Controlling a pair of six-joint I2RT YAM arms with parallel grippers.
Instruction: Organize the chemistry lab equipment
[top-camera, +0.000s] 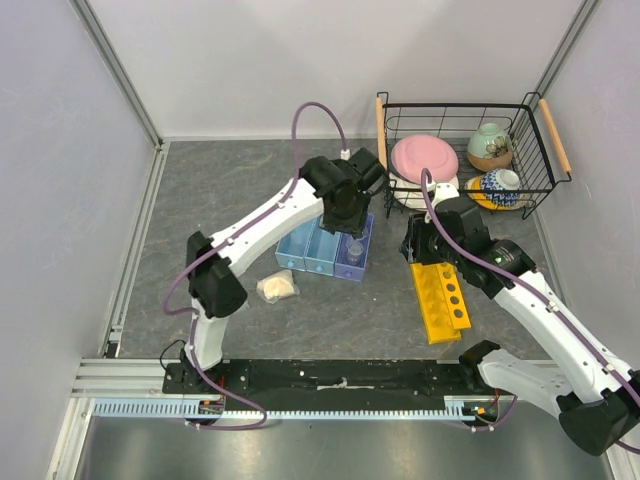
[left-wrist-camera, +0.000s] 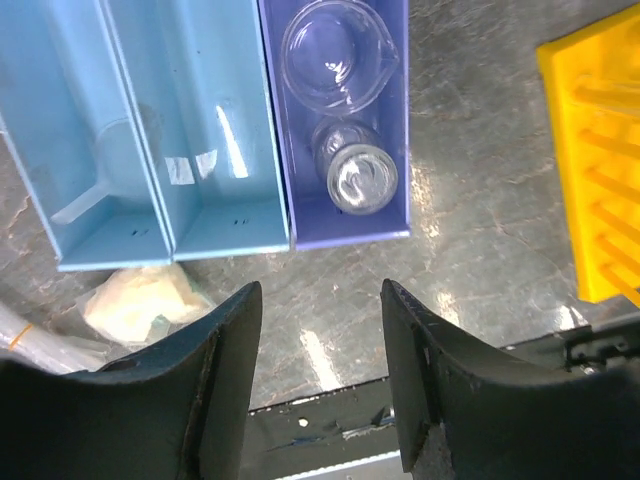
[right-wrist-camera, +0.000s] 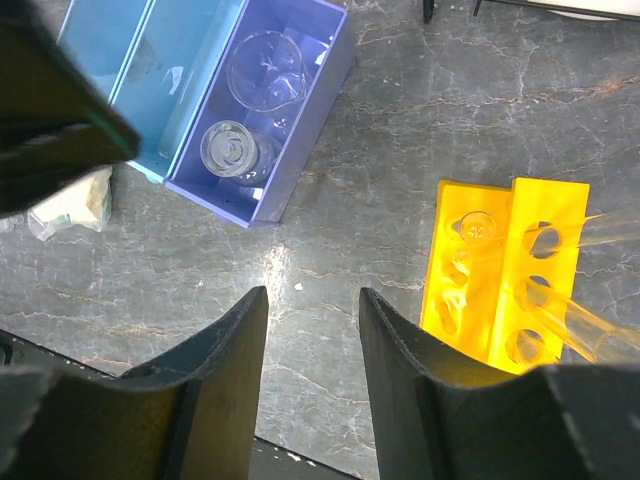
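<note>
One blue tray (left-wrist-camera: 215, 150) with three compartments sits mid-worktop (top-camera: 230, 180). Its rightmost compartment holds one beaker (left-wrist-camera: 335, 55) at the far end and one small glass jar nearer. One cream lump (top-camera: 277, 288) lies just near-left of the tray. One yellow rack (top-camera: 441, 298), to the right, carries at least two test tubes (right-wrist-camera: 575, 322). The left tool (left-wrist-camera: 320, 300) hangs over the tray's near edge and the right tool (right-wrist-camera: 312, 300) over the worktop; both have fingers apart.
</note>
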